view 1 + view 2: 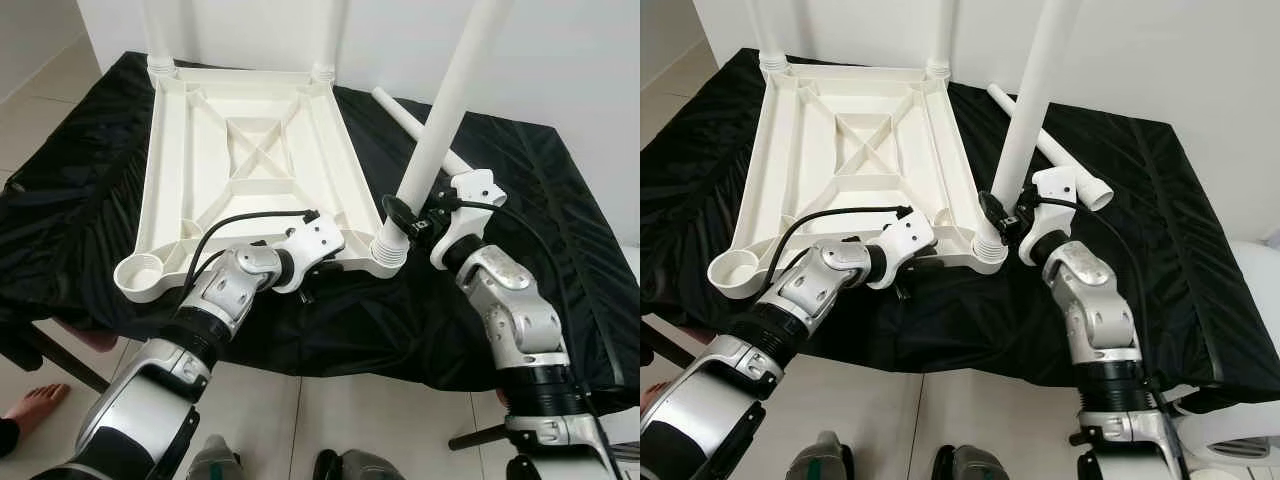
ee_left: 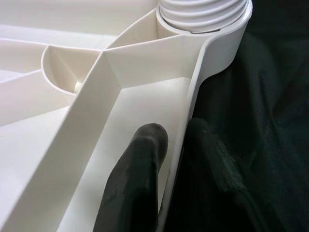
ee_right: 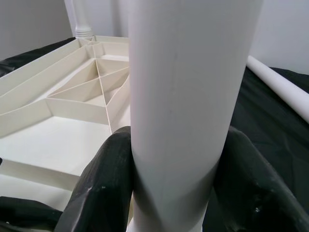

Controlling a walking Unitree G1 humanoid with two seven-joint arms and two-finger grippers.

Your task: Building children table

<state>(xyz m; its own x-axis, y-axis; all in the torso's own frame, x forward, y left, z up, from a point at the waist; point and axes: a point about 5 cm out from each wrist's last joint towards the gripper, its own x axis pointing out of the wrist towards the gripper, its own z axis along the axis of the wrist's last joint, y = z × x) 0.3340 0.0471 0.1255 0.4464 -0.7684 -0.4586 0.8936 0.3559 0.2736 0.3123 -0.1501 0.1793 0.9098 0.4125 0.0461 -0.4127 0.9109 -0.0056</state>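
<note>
Upside-down white tabletop [image 1: 250, 170] is lying ribs-up on a black cloth [image 1: 520, 200] that is covering the table beneath it. Two legs [image 1: 158, 35] are already standing in the far corner sockets, running out of the top of the head views. A third leg [image 1: 445, 120] is sitting in the near right socket [image 1: 388, 250], leaning away from the tabletop toward the robot's right. The near left socket [image 1: 140, 275] is sitting open. A loose leg [image 1: 415, 128] is lying on the cloth behind the leaning one, close against it in the head views.

Right tool [image 1: 412, 222] is closing around the leaning leg just above its socket; in the right wrist view both fingers [image 3: 104, 186] are pressing on opposite sides of the tube. Left tool [image 2: 166, 159] is pinching the tabletop's near rim, one finger [image 2: 137, 179] inside the rim wall and the other outside on the cloth, just beside the near right socket.

The tabletop's near edge is lying close to the table's front edge, where the cloth is hanging over. Tiled floor [image 1: 300, 410] is showing below. A person's bare foot [image 1: 35, 405] is resting on the floor at the robot's lower left. Open cloth is lying to the right of the legs
</note>
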